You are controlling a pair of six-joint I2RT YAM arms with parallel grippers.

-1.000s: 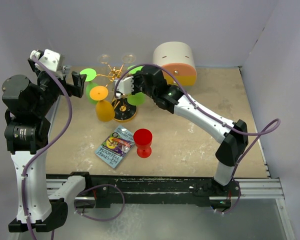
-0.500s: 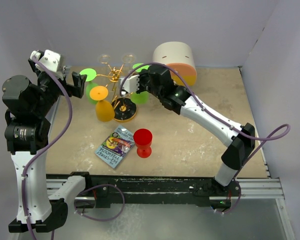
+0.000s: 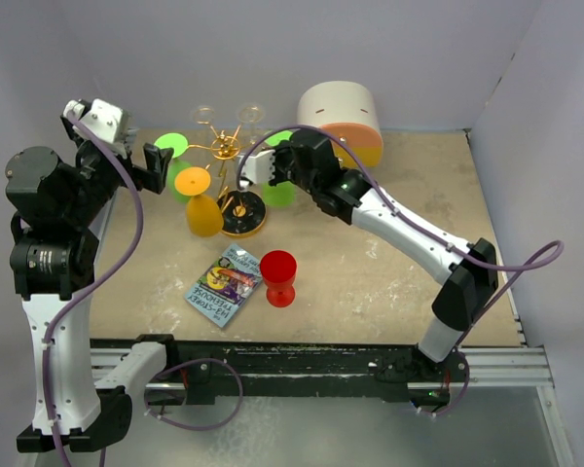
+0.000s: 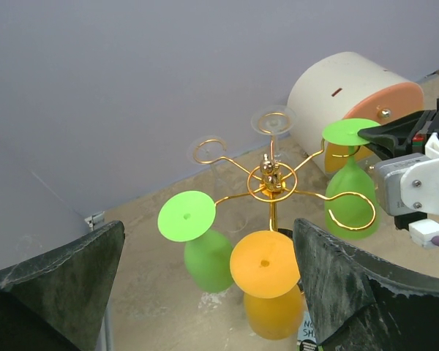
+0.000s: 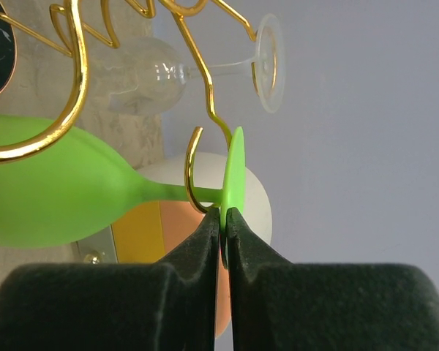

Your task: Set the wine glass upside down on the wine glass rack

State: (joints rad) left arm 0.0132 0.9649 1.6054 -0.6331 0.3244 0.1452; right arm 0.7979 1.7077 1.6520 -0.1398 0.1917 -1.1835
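Green wine glass [image 5: 58,190] is hanging bowl-down, its stem sitting in a hook of the wine glass rack [image 4: 271,180], with the right gripper [image 5: 224,219] jaws clamping the edge of its foot disc. Compared with half a second ago, both are sitting slightly further right. An orange glass [image 4: 267,292], a second green glass [image 4: 205,256] and clear glasses [image 5: 150,77] are crowding neighbouring arms. The left gripper [image 3: 154,167] is hovering beside the rack, jaws apart.

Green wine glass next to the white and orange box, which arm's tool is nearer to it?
Right. The right tool pinches the green wine glass by its foot; the left tool is open beyond the wine glass rack, touching nothing.
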